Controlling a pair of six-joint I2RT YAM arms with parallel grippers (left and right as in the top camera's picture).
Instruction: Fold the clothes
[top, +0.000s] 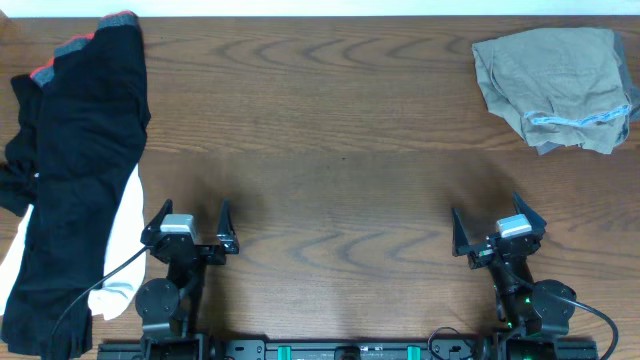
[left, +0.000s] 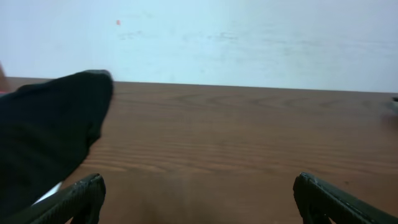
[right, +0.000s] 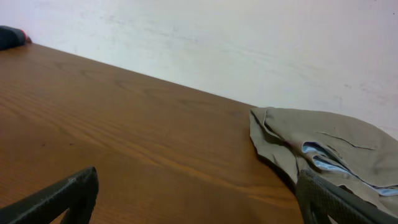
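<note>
Grey shorts (top: 553, 85) lie crumpled at the far right of the table, pale blue waistband lining showing; they also show in the right wrist view (right: 323, 152). Black garments with red-grey trim (top: 80, 150) lie piled at the far left over a white one (top: 122, 240), and show in the left wrist view (left: 46, 134). My left gripper (top: 191, 228) is open and empty near the front edge, right of the black pile. My right gripper (top: 490, 230) is open and empty, well in front of the grey shorts.
The wooden table (top: 330, 150) spans the view, with a pale wall (left: 249, 37) behind its far edge. Both arm bases sit at the front edge.
</note>
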